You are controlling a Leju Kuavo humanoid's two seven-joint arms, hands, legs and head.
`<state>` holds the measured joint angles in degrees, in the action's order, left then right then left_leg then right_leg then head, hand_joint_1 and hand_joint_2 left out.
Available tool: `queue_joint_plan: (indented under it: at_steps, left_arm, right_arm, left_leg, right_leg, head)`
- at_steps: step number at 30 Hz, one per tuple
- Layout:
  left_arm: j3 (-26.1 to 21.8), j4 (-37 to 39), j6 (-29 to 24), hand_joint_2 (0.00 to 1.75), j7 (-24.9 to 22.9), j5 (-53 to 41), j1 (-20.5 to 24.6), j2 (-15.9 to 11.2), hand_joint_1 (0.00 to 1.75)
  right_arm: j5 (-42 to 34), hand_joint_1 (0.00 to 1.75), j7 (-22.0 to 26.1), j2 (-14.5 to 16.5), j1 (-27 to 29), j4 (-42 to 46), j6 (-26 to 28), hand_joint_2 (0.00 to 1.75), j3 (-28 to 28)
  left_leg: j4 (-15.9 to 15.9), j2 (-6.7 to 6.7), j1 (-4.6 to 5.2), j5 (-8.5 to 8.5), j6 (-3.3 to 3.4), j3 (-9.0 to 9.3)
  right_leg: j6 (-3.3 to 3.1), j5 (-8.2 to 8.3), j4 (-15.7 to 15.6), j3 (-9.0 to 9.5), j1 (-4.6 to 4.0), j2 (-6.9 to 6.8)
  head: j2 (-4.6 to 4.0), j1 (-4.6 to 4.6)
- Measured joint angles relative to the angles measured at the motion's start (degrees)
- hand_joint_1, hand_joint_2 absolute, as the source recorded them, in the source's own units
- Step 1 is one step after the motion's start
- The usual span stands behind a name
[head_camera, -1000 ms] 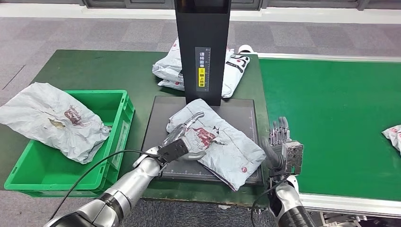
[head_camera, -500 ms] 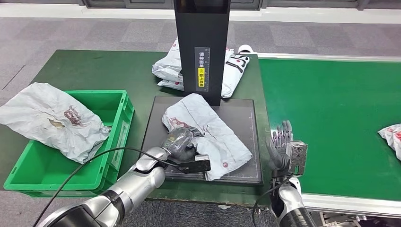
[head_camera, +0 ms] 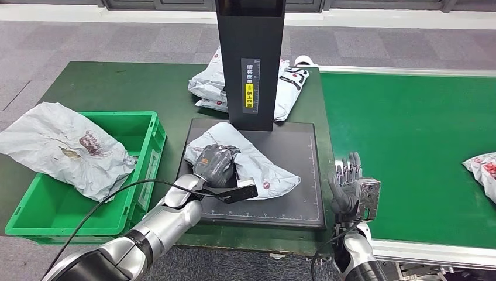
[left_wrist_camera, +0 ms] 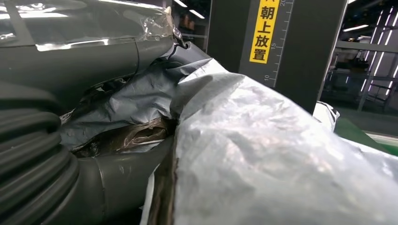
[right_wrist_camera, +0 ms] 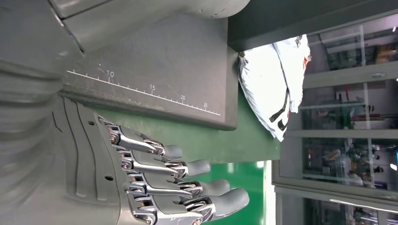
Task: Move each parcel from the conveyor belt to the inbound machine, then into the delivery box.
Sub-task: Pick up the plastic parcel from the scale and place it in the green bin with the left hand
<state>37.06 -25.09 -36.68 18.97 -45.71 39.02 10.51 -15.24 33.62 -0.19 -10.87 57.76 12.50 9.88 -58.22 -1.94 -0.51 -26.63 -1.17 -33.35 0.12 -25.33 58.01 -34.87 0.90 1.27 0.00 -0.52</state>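
Fingers (head_camera: 217,165) of the left hand (head_camera: 216,167) are bunched into the grey parcel (head_camera: 245,161), which lies crumpled on the inbound machine (head_camera: 295,199) platform on the tabletop (head_camera: 117,88). The green delivery box (head_camera: 146,126) sits close by to the left, one parcel draped over its rim. Lifting high enough that the trailing film clears the platform edge and box wall would seem wise. The right hand (head_camera: 350,181) hangs beside the conveyor belt (head_camera: 409,146), fingers straight and empty.

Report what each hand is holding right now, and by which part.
The left hand grips the grey parcel on the scanner plate by its crumpled left end, plastic bunched between thumb and fingers. The right hand holds nothing, fingers straight.
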Motion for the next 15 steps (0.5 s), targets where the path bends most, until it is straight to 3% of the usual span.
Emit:
queue_joint_plan:
  at_steps: [3, 6, 11, 15]
  left_arm:
    - [-0.69, -0.2, -1.43, 1.75, 0.0, -0.82, 0.0, 0.01, 1.75]
    - [-4.37, -2.73, -2.79, 1.75, 0.18, -6.01, -0.28, 0.14, 1.75]
    - [-19.64, -13.18, -3.38, 1.75, 3.0, -21.72, -1.3, 1.75, 1.75]
    - [-33.67, -28.57, -3.49, 1.75, 6.41, -32.99, -3.54, 3.3, 1.75]
  right_arm:
    - [-0.1, 0.0, 0.0, 0.09, 0.0, 0.01, 0.0, 1.75, -0.1]
    - [-0.65, 0.0, 0.01, 0.21, -0.01, 0.01, 0.1, 1.75, -0.11]
    - [-1.9, 0.0, 0.2, 0.52, 0.02, 0.01, 0.54, 1.75, -0.11]
    - [-2.32, 0.0, 0.37, 0.75, 0.71, 0.07, 1.36, 1.75, -0.26]
  left_leg:
    - [0.0, 0.01, 0.0, 0.0, 0.0, 0.0]
    - [0.0, -0.01, 0.0, 0.0, 0.0, -0.01]
    - [0.0, 0.12, 0.0, 0.01, -0.01, -0.01]
    - [0.01, 0.3, -0.01, -0.01, -0.03, -0.03]
  right_leg:
    - [0.0, 0.0, 0.0, 0.0, -0.01, 0.0]
    - [0.0, 0.0, 0.0, -0.01, -0.02, 0.0]
    - [-0.02, 0.02, 0.01, -0.04, -0.03, 0.08]
    - [-0.02, 0.02, 0.02, -0.12, -0.04, 0.26]
  head:
    - [0.01, 0.0]
    - [0.01, 0.0]
    - [0.02, 0.0]
    - [0.01, 0.0]
